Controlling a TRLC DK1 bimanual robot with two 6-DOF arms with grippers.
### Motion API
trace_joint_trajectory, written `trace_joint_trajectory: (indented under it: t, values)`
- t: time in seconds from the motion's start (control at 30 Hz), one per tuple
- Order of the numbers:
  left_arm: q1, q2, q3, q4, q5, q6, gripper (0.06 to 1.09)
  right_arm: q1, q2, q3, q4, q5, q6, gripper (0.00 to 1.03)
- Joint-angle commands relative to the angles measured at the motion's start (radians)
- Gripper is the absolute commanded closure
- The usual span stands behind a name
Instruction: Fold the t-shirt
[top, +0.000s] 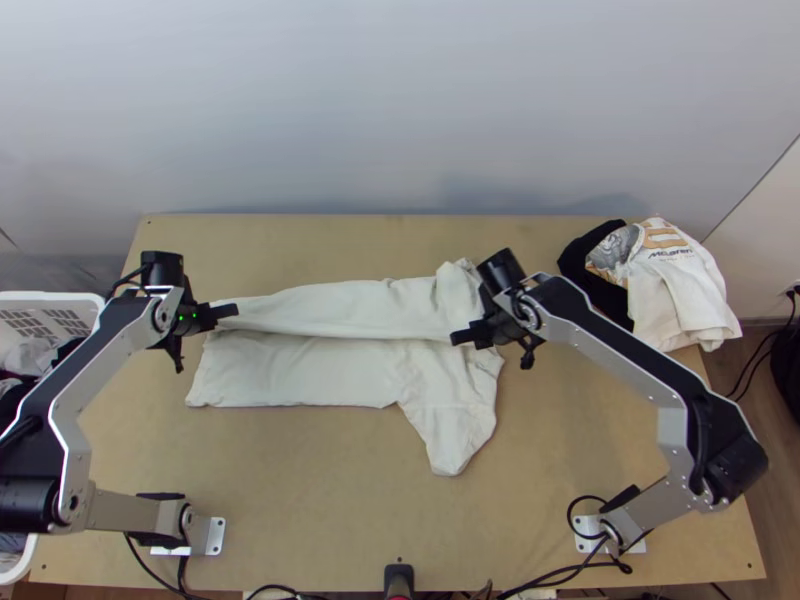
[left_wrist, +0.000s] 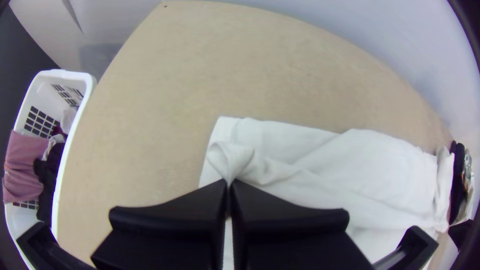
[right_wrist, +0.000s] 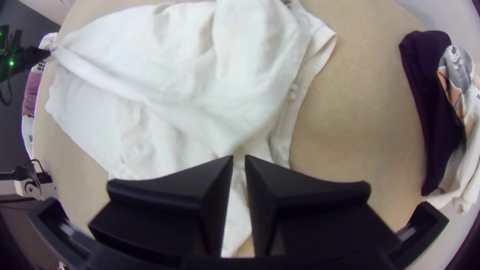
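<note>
At your far left, a white laundry basket (top: 60, 297) stands just beside the light wooden table (top: 560, 450), with a pink cloth (left_wrist: 25, 165) draped over its wall and dark clothing (left_wrist: 49, 170) inside. Moving right, you have the left gripper (top: 234, 310) at the left end of the white t-shirt (top: 300, 372); its two black fingers are pressed together, pinching a gathered bit of the upper layer. Your t-shirt lies lengthwise across the middle of the table, its far part doubled over toward you, so that a soft ridge runs between the two grippers and a single strip shows on the near side. Toward its right end the cloth is more rumpled, and a sleeve (top: 452, 440) sticks out toward the near edge. Over that right end you see the right gripper (top: 456, 338), its fingers slightly parted, with white fabric visible through the narrow gap. Farthest right, near the table's far corner, you find a black garment (top: 578, 262) and, against it, a white printed one (top: 680, 300), which hangs partly over the table's edge.
</note>
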Motion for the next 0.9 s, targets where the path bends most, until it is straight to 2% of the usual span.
trace_joint_trajectory:
  t: [0.0, 0.03, 0.07, 0.1, 0.13, 0.17, 0.27, 0.53, 0.7, 0.87]
  values:
    - [0.022, -0.082, -0.067, -0.002, 0.106, -0.046, 1.01, -0.036, -0.039, -0.022, -0.007, 0.001, 0.024, 0.45]
    - [0.023, -0.096, -0.068, -0.008, 0.117, -0.062, 0.89, -0.043, -0.047, -0.021, -0.013, 0.001, 0.033, 0.34]
    - [0.025, -0.105, -0.065, -0.028, 0.123, -0.074, 0.73, -0.050, -0.052, -0.022, -0.018, 0.001, 0.040, 0.22]
    - [0.023, -0.106, -0.056, -0.056, 0.135, -0.074, 0.50, -0.058, -0.055, -0.019, -0.030, 0.001, 0.047, 0.10]
    - [0.023, -0.100, -0.038, -0.102, 0.144, -0.071, 0.24, -0.066, -0.056, -0.014, -0.047, 0.000, 0.053, 0.04]
    - [0.020, -0.083, -0.007, -0.180, 0.144, -0.069, 0.09, -0.070, -0.061, -0.007, -0.065, 0.000, 0.053, 0.04]
    - [0.023, -0.074, 0.061, -0.321, 0.144, -0.040, 0.10, -0.085, -0.101, -0.001, -0.085, 0.000, 0.053, 0.04]
    - [0.061, -0.235, -0.028, -0.450, 0.144, 0.139, 0.11, -0.087, -0.211, -0.031, -0.169, -0.008, 0.053, 0.04]
    - [0.098, -0.303, -0.151, -0.456, 0.136, 0.213, 0.11, -0.036, -0.272, -0.103, -0.188, -0.008, 0.053, 0.04]
    - [0.123, -0.314, -0.246, -0.396, 0.100, 0.221, 0.11, 0.002, -0.294, -0.139, -0.237, -0.037, 0.051, 0.04]
